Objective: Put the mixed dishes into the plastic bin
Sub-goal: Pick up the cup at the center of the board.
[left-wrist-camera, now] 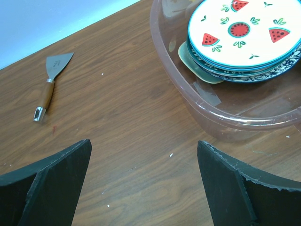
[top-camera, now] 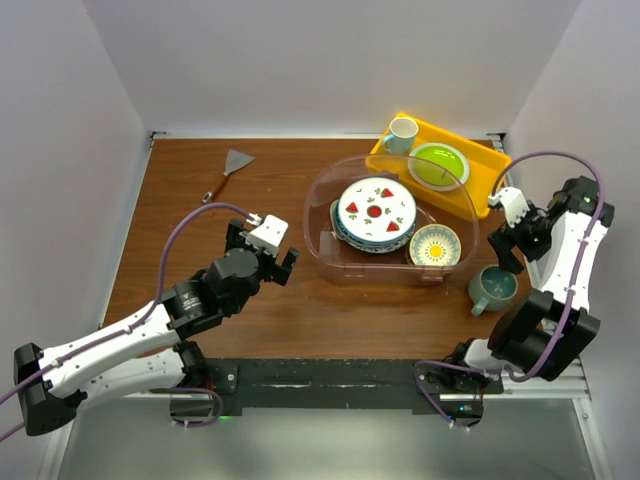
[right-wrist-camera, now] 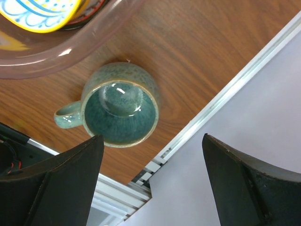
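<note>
The clear plastic bin (top-camera: 322, 205) stands mid-table. Inside it lies a stack of plates topped by a white plate with red watermelon marks (top-camera: 376, 208) (left-wrist-camera: 242, 30), with a blue-patterned plate edge (left-wrist-camera: 263, 75) and a pale green dish edge (left-wrist-camera: 200, 70) below. A bowl with a yellow inside (top-camera: 435, 244) (right-wrist-camera: 40, 12) sits in the bin's near right corner. The grey-teal mug (top-camera: 494, 288) (right-wrist-camera: 120, 106) stands upright on the table right of the bin. My right gripper (top-camera: 508, 243) (right-wrist-camera: 153, 179) hovers open above it, holding nothing. My left gripper (top-camera: 263, 247) (left-wrist-camera: 143, 183) is open over bare wood left of the bin.
A yellow tray (top-camera: 492, 170) at the back right holds a lime-green plate (top-camera: 438, 165) and a white mug (top-camera: 402, 133). A putty knife (top-camera: 228, 172) (left-wrist-camera: 49, 84) lies at the back left. The table's right rail (right-wrist-camera: 221, 99) and the wall run close beside the mug.
</note>
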